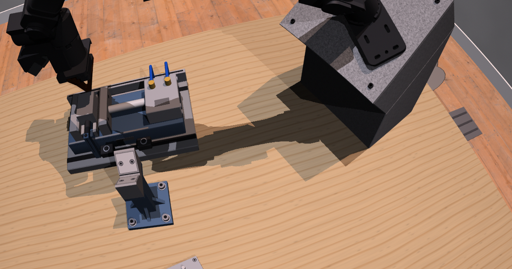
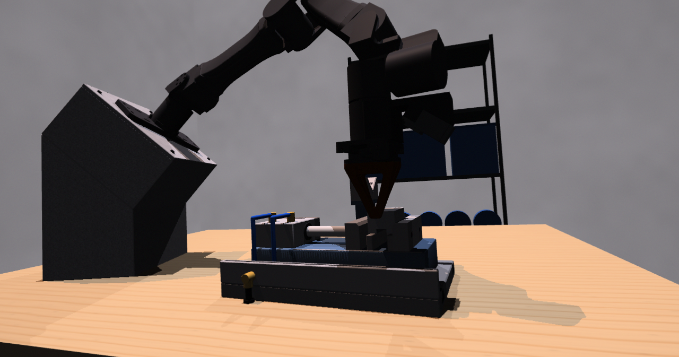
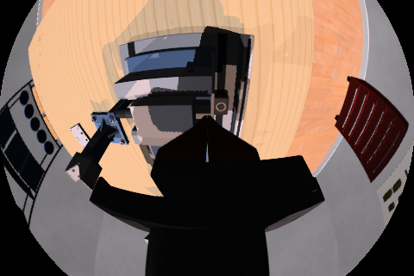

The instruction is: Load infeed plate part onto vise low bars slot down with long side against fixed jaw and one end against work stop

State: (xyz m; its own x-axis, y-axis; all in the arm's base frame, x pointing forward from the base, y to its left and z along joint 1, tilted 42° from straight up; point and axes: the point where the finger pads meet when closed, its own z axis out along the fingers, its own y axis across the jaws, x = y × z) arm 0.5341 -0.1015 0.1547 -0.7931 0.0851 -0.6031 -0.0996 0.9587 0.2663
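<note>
The part (image 1: 85,101) (image 2: 391,214) (image 3: 166,116), a grey block, sits between the vise's jaws and rises above them. Its top looks level. The fixed jaw (image 1: 74,131) (image 2: 407,235) is close beside one long side. The moving jaw (image 1: 103,104) (image 2: 356,234) stands on the other side. The work stop rod (image 1: 87,125) (image 3: 123,112) is at the part's end near the V-block. My gripper (image 1: 89,89) (image 2: 376,216) (image 3: 207,121) is shut and empty, with its tips at the part's opposite end; contact is unclear. The slot, any small gaps and the seating on the bars are hidden.
The air cylinder (image 1: 163,92) (image 2: 280,233) with blue hoses stands beyond the moving jaw. The V-block (image 1: 126,162) (image 3: 75,172) stands on its post beside the vise. The infeed plate (image 1: 189,264) (image 3: 79,134) lies farther out. A dark pedestal (image 1: 334,99) (image 2: 95,202) carries the arm.
</note>
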